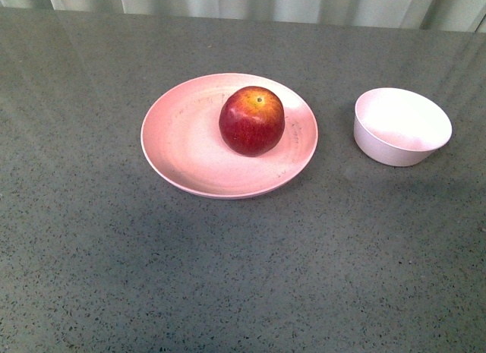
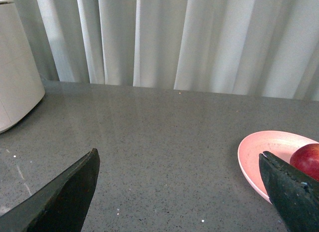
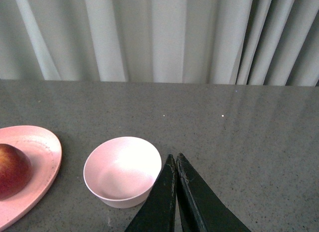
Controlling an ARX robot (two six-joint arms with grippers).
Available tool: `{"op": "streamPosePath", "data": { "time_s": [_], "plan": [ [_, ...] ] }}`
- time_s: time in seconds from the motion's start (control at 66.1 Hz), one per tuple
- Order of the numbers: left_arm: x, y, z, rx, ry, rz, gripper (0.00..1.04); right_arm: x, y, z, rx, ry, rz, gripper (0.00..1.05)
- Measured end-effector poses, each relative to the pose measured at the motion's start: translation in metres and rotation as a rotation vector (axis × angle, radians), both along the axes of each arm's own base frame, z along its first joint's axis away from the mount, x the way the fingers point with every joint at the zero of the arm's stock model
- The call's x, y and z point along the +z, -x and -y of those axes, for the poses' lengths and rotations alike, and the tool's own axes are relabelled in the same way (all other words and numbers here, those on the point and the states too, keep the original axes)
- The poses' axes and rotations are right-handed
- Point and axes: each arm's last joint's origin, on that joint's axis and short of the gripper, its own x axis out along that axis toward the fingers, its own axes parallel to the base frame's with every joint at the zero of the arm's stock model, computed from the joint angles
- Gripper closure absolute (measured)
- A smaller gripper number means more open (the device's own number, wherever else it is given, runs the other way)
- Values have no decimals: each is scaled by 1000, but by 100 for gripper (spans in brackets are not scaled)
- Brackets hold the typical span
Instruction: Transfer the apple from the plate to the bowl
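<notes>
Apple [image 1: 252,120]: dark red with a yellow-orange patch round the stem dimple, dimple upward, resting on the plate a little right of its middle. Plate [image 1: 182,140]: wide, shallow, pale pink with faint dark scuffs, lying on the grey speckled table [image 1: 228,285]. Bowl [image 1: 402,127]: small, deep, pale pink-white and empty, standing on the table to the right of the plate and apart from it. Left gripper [image 2: 178,154]: dark fingers spread wide with only bare table between them, gripping nothing, the plate and apple showing just past one finger. Right gripper [image 3: 175,155]: fingers pressed together tip to tip, gripping nothing, close beside the bowl's rim. Curtain [image 1: 228,2]: pale, pleated, behind the table's far edge. White rounded object [image 2: 15,77]: on the table, seen by the left wrist camera only.
</notes>
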Motion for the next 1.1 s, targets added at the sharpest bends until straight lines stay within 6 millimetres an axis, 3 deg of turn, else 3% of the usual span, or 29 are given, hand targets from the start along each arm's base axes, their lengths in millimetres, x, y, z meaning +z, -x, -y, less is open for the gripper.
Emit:
{"op": "streamPosePath", "data": {
  "time_s": [0.333,1.104],
  "plan": [
    [0,0,0,0,0,0,9,1,25,0,0,0,1,103],
    [0,0,0,0,0,0,9,13,59,0,0,0,39,103]
  ]
}}
